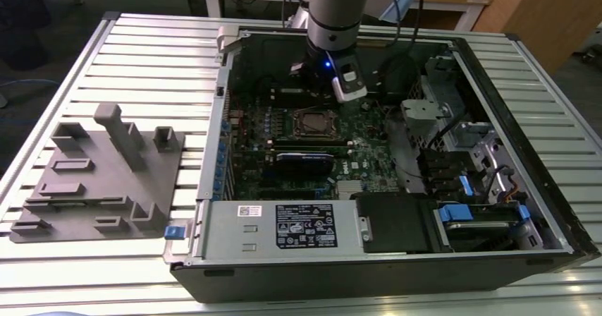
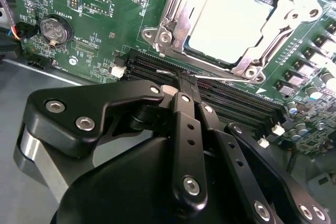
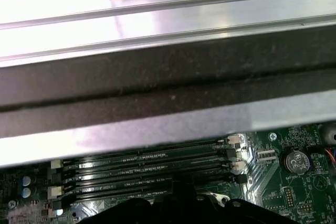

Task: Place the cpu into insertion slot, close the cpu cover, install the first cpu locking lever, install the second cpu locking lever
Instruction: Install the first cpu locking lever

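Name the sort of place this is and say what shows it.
Probably a robotics lab or workshop: a robot arm reaches into an open computer case lying on a slatted metal table, with a grey moulded fixture beside it.

table: silvery slatted aluminium table (image 1: pixel 151 41), ribs running across the whole top
left side (exterior view's left): flat grey plastic fixture plate with upright blocks (image 1: pixel 99 178), sitting right on the slats
middle/right: big open black desktop computer case (image 1: pixel 376 270), lying on its side, just beside the plate
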You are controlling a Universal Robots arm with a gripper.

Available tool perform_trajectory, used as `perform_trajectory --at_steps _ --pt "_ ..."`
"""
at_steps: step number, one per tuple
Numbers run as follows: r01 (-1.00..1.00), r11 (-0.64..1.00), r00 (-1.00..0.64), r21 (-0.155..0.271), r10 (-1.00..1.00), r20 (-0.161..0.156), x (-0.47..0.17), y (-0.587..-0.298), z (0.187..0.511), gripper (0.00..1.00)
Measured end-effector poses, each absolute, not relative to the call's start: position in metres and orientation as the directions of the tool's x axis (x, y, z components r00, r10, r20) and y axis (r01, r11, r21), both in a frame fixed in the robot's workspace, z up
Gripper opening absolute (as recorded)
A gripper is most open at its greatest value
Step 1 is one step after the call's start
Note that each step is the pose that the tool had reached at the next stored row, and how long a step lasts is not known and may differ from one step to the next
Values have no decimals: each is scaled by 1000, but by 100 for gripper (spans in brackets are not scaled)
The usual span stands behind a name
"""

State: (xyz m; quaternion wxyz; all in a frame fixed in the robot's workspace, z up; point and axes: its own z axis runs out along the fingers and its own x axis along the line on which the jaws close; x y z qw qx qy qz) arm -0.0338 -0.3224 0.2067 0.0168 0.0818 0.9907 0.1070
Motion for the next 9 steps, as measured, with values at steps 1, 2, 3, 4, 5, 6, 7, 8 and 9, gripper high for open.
perform_trajectory --at_steps 1,2,3,4,5,6,7,8,9 --pt "163 963 -985 215 171 -16 -34 -322 207 11" --pt "168 962 -984 215 175 -16 -34 -322 207 11" --pt "170 962 -984 215 177 -16 -34 -322 207 11" --pt "172 961 -984 215 179 -16 -34 -322 207 11" --pt "173 961 -983 215 181 -16 -34 -322 207 11" --pt "174 961 -983 215 182 -16 -34 -322 207 11" --pt "174 961 -983 215 182 -16 -34 -322 207 11" --pt "175 961 -983 215 182 -16 -34 -322 207 11" --pt "175 961 -983 215 182 -16 -34 -322 207 11"
